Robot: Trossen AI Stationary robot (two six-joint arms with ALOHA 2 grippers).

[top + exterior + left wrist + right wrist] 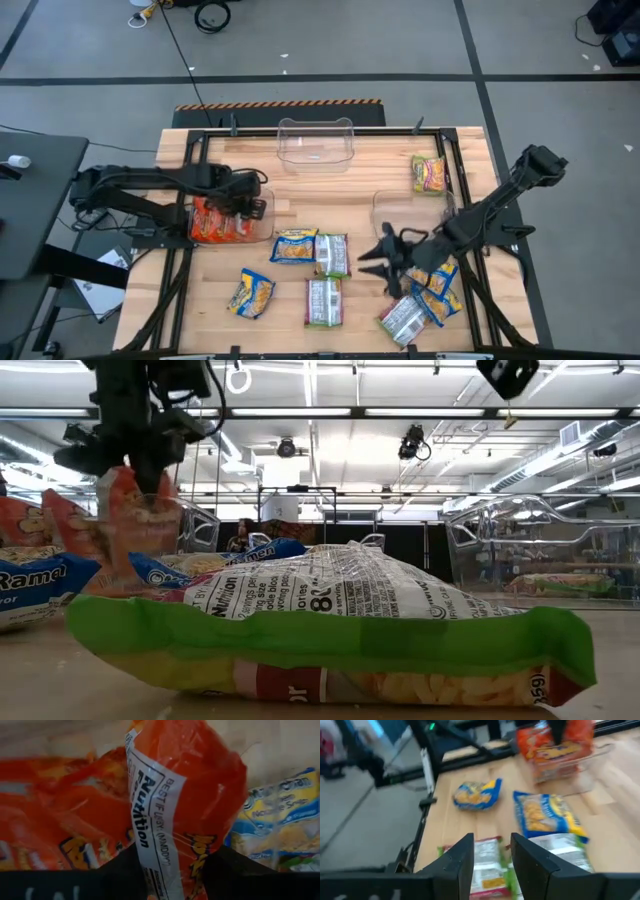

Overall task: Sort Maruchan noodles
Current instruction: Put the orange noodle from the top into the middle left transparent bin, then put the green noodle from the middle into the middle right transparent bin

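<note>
My left gripper (243, 203) is shut on an orange-red noodle packet (190, 795) over a clear bin (264, 212) at the table's left, which holds more orange-red packets (212, 222). In the low view the packet (132, 520) hangs below that gripper (140, 460). My right gripper (385, 258) is open and empty, high over the table's middle, its fingers pointing at a silver-white and green packet (487, 870). Blue-and-yellow packets (293, 245) (250, 293) and silver-white ones (332, 253) (323, 300) lie flat on the table. My left gripper pinches the orange-red packet between its two fingers at one end (172, 867), where a white nutrition label runs. The fingers come from above and point down. The packet hangs below them, upright, over the orange-red packets in the bin; I cannot tell whether its lower end touches them.
An empty clear bin (315, 140) stands at the far middle and another clear bin (395, 205) at the right. A green and pink packet (428, 173) lies far right. Several packets (420, 300) lie in a heap under the right arm, near the front right.
</note>
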